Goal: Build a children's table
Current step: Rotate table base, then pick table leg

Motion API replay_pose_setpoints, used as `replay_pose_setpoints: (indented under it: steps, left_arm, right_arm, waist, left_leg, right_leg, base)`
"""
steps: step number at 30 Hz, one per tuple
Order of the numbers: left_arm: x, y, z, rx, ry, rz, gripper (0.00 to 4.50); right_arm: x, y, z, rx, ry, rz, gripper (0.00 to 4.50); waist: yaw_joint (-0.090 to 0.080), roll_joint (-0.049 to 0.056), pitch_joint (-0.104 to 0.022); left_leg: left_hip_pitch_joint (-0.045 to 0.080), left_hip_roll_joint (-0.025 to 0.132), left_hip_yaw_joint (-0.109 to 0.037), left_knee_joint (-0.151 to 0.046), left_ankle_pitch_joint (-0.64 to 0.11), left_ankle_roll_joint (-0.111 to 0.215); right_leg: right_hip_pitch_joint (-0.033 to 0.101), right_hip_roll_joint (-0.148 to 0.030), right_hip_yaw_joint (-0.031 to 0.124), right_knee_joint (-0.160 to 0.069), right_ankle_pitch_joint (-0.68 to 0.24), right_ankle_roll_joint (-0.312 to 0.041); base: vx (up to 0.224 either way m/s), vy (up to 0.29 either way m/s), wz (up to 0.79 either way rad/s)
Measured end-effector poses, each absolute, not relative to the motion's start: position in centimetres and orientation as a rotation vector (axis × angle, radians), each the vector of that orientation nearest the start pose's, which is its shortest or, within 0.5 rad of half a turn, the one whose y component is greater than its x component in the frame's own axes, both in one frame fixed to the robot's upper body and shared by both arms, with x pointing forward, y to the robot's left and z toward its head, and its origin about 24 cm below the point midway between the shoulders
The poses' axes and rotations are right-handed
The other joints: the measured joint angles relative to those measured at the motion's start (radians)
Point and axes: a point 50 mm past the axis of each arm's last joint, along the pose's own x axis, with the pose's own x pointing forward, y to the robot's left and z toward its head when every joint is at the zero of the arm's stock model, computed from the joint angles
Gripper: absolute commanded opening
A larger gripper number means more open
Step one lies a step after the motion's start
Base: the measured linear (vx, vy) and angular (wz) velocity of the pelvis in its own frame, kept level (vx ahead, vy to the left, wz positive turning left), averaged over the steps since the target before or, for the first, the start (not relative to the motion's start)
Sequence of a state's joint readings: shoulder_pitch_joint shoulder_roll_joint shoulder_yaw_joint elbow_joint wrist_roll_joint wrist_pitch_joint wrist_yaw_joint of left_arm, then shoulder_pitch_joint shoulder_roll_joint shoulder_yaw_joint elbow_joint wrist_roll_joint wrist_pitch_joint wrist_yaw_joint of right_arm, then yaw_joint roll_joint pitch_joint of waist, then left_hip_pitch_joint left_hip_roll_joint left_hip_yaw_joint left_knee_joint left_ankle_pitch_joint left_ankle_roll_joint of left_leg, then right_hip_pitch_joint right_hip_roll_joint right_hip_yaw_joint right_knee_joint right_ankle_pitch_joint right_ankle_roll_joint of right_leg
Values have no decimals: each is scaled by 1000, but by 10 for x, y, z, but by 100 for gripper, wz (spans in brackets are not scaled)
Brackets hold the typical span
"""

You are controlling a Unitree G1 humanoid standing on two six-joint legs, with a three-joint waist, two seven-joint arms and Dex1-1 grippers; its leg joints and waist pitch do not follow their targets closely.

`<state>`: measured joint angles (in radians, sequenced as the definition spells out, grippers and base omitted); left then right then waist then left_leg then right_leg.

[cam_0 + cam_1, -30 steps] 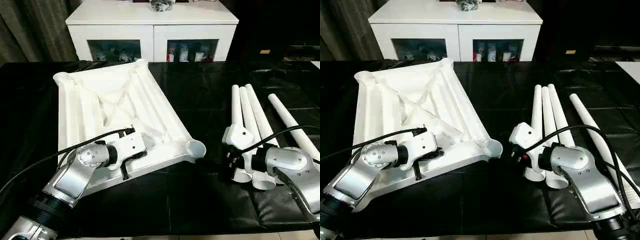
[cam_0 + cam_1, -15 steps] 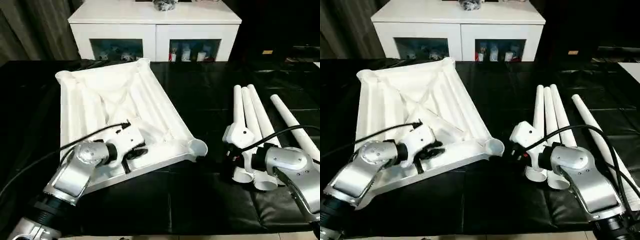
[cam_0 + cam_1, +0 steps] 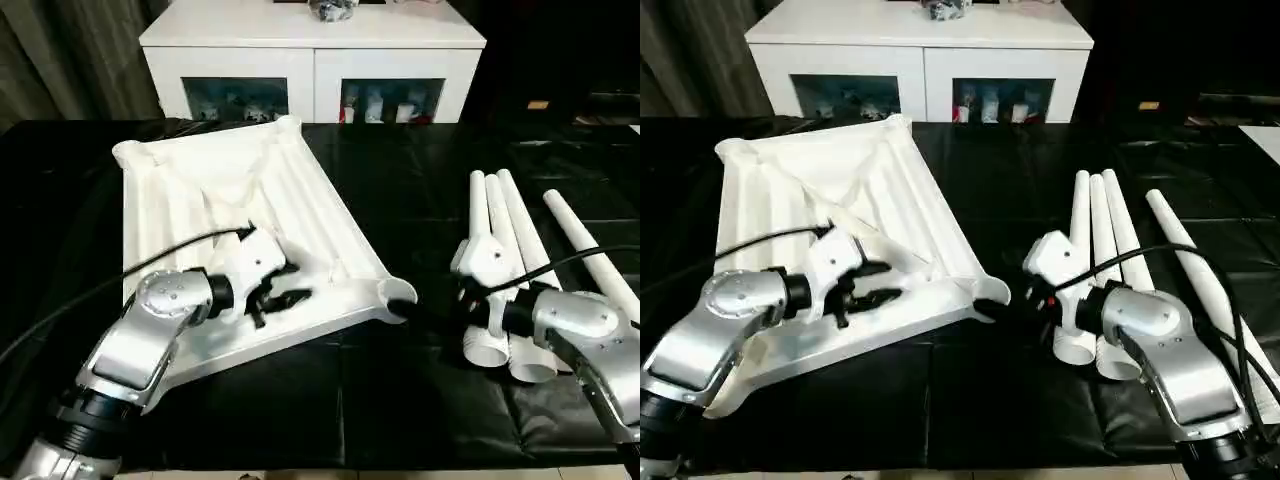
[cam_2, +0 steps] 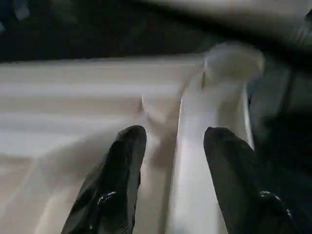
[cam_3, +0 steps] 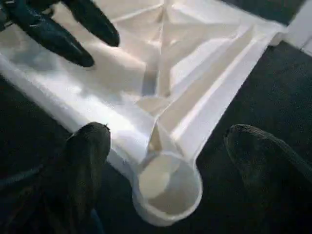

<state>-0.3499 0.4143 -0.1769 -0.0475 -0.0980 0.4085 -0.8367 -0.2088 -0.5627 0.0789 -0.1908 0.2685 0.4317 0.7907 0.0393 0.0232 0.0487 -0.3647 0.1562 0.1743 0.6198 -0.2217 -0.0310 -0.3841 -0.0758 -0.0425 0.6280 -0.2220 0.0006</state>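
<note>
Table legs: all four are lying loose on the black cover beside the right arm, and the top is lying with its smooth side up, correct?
Not quite. The four legs do lie loose on the black cover beside the right arm, but the top lies with its ribbed, X-braced underside up, as the left eye view shows.

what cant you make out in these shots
- Near-left socket of the table top: eye views, behind the left gripper and forearm.
- Legs: near ends, behind the right gripper and wrist.
- Items behind the cabinet glass: too small.
- Left wrist view: rib blurred.
</note>
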Motion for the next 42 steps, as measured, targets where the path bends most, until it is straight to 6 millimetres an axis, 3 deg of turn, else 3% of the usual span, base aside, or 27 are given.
replay_pose_setpoints:
  steps: [3,4,6,10,14,15,18,21,27,42]
  left_arm:
    - [290,132,110,300,121,-943,269]
    - [290,131,112,301,109,-941,301]
    - [289,130,113,307,98,-939,305]
    - [288,127,115,315,85,-952,344]
    - [286,125,116,336,78,-966,349]
    - [285,123,117,340,74,-976,379]
    - [282,121,119,355,64,-990,389]
    - [279,122,118,375,70,-996,430]
    - [269,116,119,401,63,-1075,440]
    - [254,107,120,403,121,-1219,440]
  right_arm:
    - [281,-176,120,-212,181,769,450]
    - [284,-178,124,-205,177,731,450]
    - [290,-184,129,-190,194,649,450]
    - [296,-188,124,-155,268,550,450]
    - [301,-188,123,-139,308,480,450]
    - [303,-187,124,-134,317,461,450]
    - [307,-193,124,-145,355,381,450]
    - [310,-204,117,-178,422,271,450]
    - [308,-219,97,-157,663,131,450]
    - [308,-220,81,-59,823,112,450]
  waist:
    - [-3,0,0]
    - [-3,0,0]
    - [-2,0,0]
    - [-2,0,0]
    - [-1,0,0]
    - [-1,-1,0]
    - [-1,-3,2]
    - [0,-6,3]
    - [-1,-11,6]
    - [1,-13,7]
  left_leg:
    - [0,0,0,1,0,0]
    - [0,0,0,1,0,-1]
    - [0,0,0,1,0,-1]
    - [0,0,0,1,0,-1]
    - [0,0,0,1,1,-1]
    - [0,0,0,1,1,-1]
    - [0,0,0,1,1,-2]
    - [0,0,0,1,1,-3]
    - [0,0,0,0,1,-4]
    - [2,0,0,0,3,-10]
  right_leg:
    - [0,0,0,0,1,-1]
    - [0,0,0,0,1,-1]
    - [0,0,0,0,1,-1]
    - [0,0,0,0,1,-1]
    - [-1,0,0,0,1,-1]
    - [0,0,0,0,1,-1]
    - [0,0,0,0,1,-1]
    - [0,0,0,0,1,-1]
    - [-1,0,0,1,1,-1]
    - [-1,0,1,4,4,2]
  base:
    - [0,0,0]
    - [0,0,0]
    - [0,0,0]
    - [0,0,0]
    - [0,0,0]
    - [0,0,0]
    - [0,0,0]
    - [0,0,0]
    - [0,0,0]
    - [0,0,0]
